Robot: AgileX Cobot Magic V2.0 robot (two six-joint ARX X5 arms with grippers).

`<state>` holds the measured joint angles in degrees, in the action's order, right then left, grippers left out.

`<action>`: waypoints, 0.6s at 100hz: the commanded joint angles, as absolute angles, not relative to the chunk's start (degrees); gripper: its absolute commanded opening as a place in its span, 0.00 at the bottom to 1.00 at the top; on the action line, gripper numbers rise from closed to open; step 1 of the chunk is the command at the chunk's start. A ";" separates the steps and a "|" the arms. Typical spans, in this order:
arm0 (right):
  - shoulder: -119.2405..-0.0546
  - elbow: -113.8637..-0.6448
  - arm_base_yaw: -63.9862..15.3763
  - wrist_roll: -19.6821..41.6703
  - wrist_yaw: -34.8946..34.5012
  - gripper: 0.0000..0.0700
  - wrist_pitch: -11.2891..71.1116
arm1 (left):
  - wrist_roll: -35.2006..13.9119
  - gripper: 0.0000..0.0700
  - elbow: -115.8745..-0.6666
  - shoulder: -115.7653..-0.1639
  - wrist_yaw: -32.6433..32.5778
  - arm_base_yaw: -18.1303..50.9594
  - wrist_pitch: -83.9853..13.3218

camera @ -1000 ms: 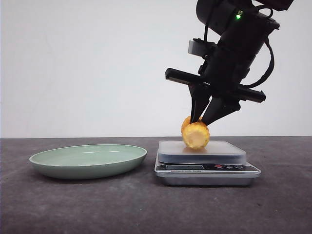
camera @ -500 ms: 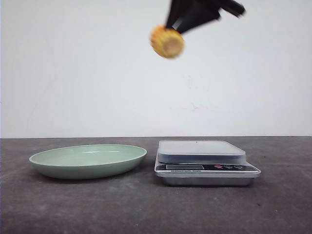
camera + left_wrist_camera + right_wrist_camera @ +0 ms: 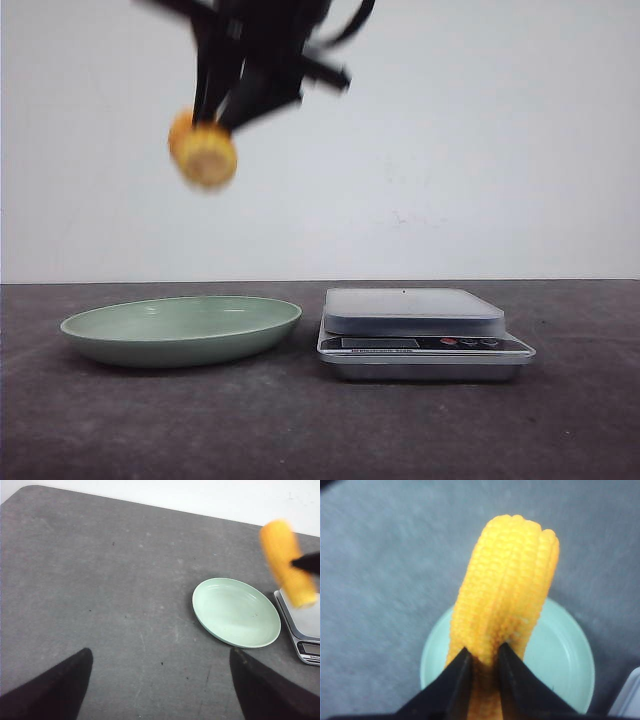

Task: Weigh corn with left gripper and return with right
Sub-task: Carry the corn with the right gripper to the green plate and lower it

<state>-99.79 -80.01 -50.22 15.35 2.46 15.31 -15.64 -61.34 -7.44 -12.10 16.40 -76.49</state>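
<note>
Corn (image 3: 204, 152) hangs high above the green plate (image 3: 180, 330), pinched in the right gripper (image 3: 222, 118). The right wrist view and the exterior view both show the fingertips (image 3: 457, 677) clamping its kernels; the left gripper's (image 3: 160, 690) fingers stand apart, holding nothing.

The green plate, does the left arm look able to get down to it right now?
Probably yes: the green plate lies empty, and the left claw is open. The right claw holding the corn hangs above it, though.
</note>
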 commanded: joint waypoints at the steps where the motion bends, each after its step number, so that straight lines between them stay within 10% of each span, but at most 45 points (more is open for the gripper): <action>1: -102.45 -81.56 -50.87 16.19 2.57 0.00 13.50 | -15.73 0.72 -62.00 -7.46 -12.12 16.51 -75.92; 60: -114.02 -81.56 -49.63 16.60 2.44 0.00 11.11 | -16.16 0.72 -62.00 -7.46 -12.14 16.51 -78.94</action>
